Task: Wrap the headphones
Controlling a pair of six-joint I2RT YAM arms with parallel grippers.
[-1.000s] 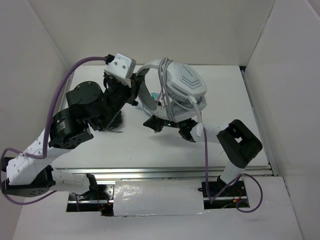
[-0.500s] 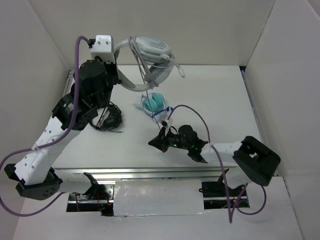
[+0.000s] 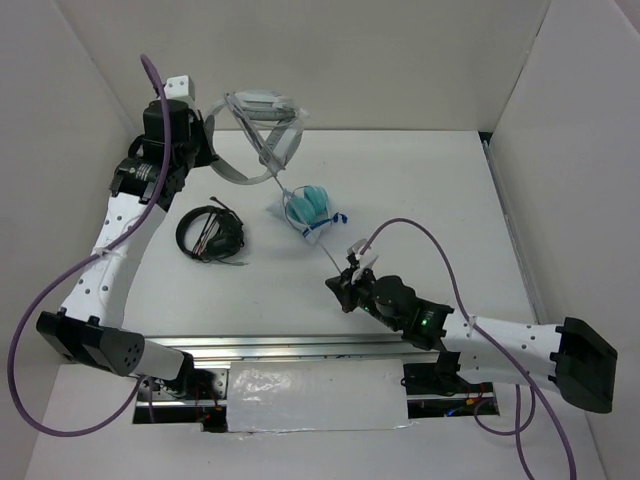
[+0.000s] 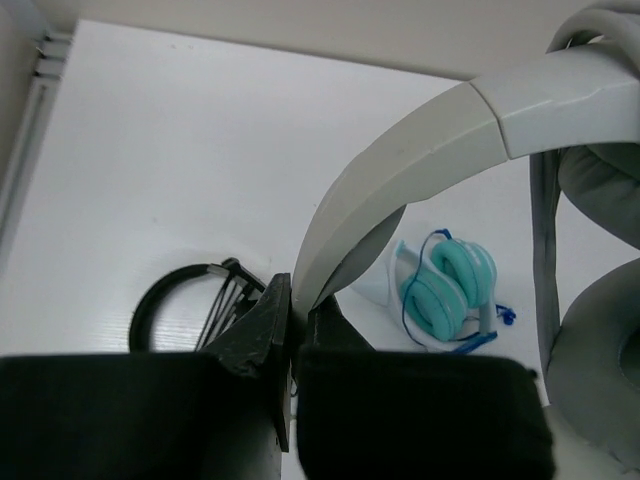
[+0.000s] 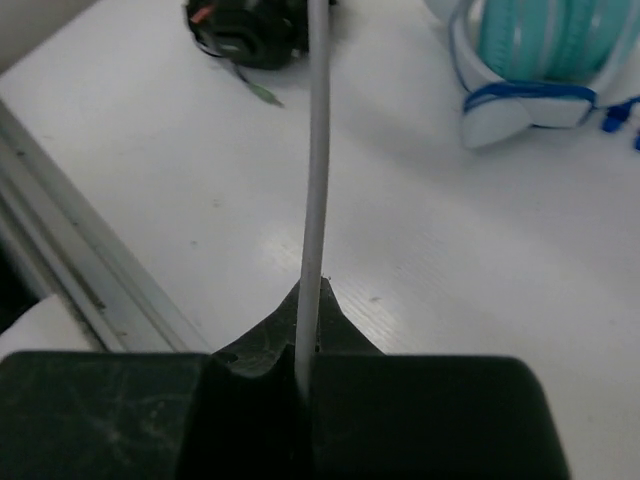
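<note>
At the near right of the table [image 3: 440, 200], the right gripper [image 3: 346, 283] lies low over the surface, its arm stretched out along the near edge. Its jaws are closed on the thin grey cable [image 5: 316, 150], which is pinched between the fingertips. From there the cable runs straight and taut toward the far left, as the right wrist view shows. Past that gripper, near the middle of the table, lie the teal headphones [image 3: 308, 206]. The cable passes just beside them in the wrist view. Left of them and apart, the black headset [image 3: 210, 235] sits coiled on the surface. At the far left, the left arm reaches high, and the left gripper [image 4: 298, 305] is clamped shut on the headband [image 4: 400, 170] of the grey-white headphones [image 3: 258, 115]. The left wrist view shows the two fingers squeezing the middle of the band between them. The headphones hang in the air off the table at the far left, above its far edge. The band arches up to the right from the fingers, and a padded earcup [image 4: 600, 360] hangs at the right of that view. Some turns of cable cross the earcups in the top view, though how many I cannot tell.
</note>
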